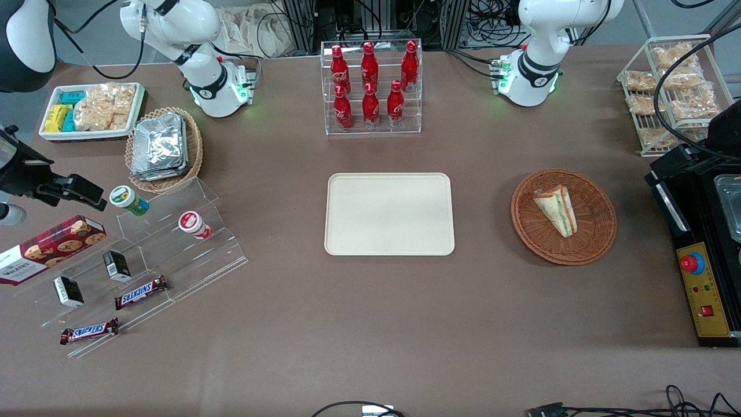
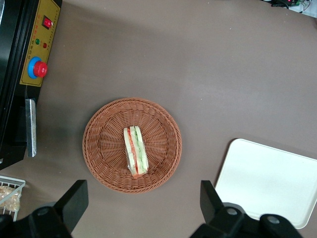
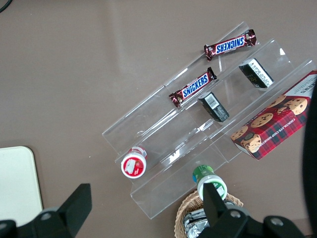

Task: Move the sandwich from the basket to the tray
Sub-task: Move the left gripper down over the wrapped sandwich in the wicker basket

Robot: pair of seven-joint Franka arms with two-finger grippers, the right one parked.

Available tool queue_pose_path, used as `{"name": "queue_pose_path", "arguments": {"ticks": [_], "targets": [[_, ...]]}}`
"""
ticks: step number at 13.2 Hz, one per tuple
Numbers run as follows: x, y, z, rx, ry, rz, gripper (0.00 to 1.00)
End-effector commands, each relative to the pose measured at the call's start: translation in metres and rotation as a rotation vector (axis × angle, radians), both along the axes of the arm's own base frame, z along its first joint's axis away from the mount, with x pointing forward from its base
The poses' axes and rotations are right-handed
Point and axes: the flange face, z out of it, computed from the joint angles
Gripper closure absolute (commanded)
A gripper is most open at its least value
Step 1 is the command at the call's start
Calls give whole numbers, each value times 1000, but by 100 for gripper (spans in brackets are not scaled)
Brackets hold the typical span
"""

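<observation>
The tray (image 1: 389, 214) sits bare in the middle of the front view, and the basket (image 1: 602, 231) lies beside it toward the working arm's end of the table, well apart from it, with the sandwich (image 1: 556, 209) resting inside, slightly off centre. In the wrist view the gripper (image 2: 142, 187) hangs high above the basket (image 2: 99, 163), its fingers (image 2: 74, 203) spread wide. The sandwich (image 2: 135, 151) lies between their lines and a little ahead of them, its narrow width running across the gap, with nothing touching it. The likely trouble is in the descent: a finger set too wide may snag the wicker and drag or tip the light basket. The clear wrap looks slick and the bread soft, so a shallow pinch may slip off and a hard one crush the wedge. The carry to the tray (image 2: 267, 183) looks unobstructed.
</observation>
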Motion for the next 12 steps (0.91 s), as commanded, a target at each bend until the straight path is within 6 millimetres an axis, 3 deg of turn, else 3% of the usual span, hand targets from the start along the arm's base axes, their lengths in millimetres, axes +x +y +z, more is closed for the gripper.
{"name": "queue_pose_path", "arguments": {"ticks": [1,4,6,9,12], "targets": [[-4,-10,1,2,4,-7,0],[-6,-9,-2,5,21,-2,0],[-9,-9,-18,7,67,-1,0],[-23,-19,-58,13,101,45,0],[-49,-34,-120,25,94,131,0]]}}
